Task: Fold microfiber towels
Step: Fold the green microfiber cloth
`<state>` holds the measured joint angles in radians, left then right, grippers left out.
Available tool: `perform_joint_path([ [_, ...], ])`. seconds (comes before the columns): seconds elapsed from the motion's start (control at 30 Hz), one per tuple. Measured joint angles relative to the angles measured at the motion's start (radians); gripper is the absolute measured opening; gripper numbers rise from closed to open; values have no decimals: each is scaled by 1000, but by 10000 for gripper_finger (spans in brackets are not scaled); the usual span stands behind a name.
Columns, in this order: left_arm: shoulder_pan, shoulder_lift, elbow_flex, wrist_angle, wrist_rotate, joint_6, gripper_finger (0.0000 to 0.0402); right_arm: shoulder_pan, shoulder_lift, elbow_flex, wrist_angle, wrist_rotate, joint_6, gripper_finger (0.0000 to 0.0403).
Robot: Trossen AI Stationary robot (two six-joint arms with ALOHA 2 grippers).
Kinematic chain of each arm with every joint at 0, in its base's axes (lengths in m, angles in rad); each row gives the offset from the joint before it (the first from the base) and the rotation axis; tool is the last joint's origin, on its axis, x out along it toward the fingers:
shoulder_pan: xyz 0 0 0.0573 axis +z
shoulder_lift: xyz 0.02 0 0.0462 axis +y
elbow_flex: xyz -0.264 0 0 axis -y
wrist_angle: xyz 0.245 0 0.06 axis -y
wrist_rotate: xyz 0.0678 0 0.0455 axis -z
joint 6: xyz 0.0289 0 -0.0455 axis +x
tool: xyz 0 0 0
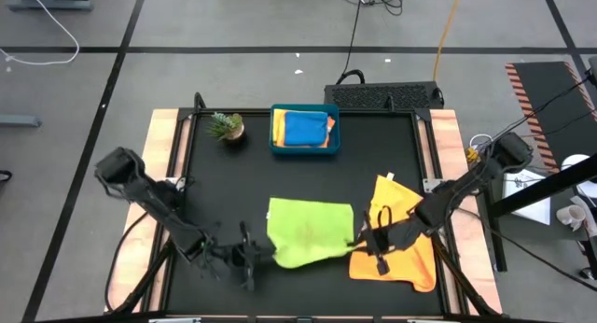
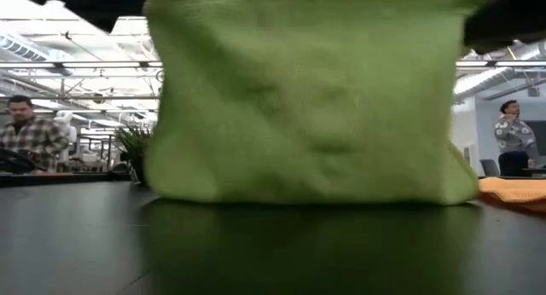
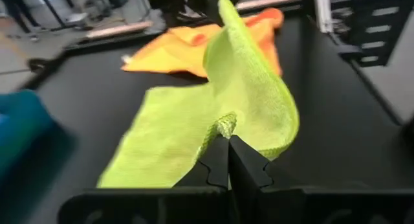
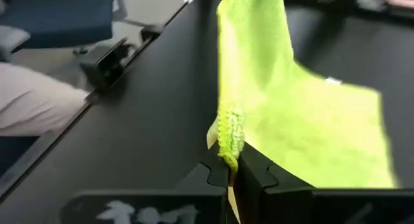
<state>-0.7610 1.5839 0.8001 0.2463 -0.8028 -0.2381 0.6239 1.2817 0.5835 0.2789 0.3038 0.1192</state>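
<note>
A lime green towel (image 1: 308,231) lies at the table's middle near side, its far part flat on the table and its near edge raised. In the low view it stands like a curtain (image 2: 307,99), its lower part on the table. My left gripper (image 1: 254,258) is shut on its near left corner. My right gripper (image 1: 367,239) is shut on its near right corner. An orange towel (image 1: 410,262) lies crumpled under my right arm, with a yellower cloth (image 1: 390,194) at its far end. My left gripper pinches the green towel's near left corner (image 3: 226,125) between its two fingers, coming about level from the table's left. The corner is lifted clear, and the cloth curves down from it to the table. My right gripper pinches the towel's near right corner (image 4: 228,136) between its two fingers, coming about level from the table's right. The corner is bunched at the fingers and lifted, and the cloth falls away to the table behind it.
A teal tray (image 1: 276,147) at the far middle holds a blue towel (image 1: 304,129) on orange and yellow cloths. A small potted plant (image 1: 226,127) stands to its left. People show in the room beyond the table (image 2: 30,133).
</note>
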Motion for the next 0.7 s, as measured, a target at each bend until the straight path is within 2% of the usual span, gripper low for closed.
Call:
perform_joint_path([
  [0.13, -38, 63, 0, 53, 0, -109, 4, 33, 81, 0, 24, -21, 66, 0],
  [0.27, -60, 96, 0, 9, -7, -310, 3, 54, 143, 0, 31, -16, 137, 0],
  [0.47, -27, 99, 0, -227, -151, -594, 2, 23, 151, 0, -104, 114, 266, 0],
  [0.57, 27, 99, 0, -290, -166, -636, 7, -7, 126, 0, -171, 166, 312, 0],
  [0.7, 111, 99, 0, -304, -154, -610, 4, -52, 92, 0, -190, 168, 301, 0],
])
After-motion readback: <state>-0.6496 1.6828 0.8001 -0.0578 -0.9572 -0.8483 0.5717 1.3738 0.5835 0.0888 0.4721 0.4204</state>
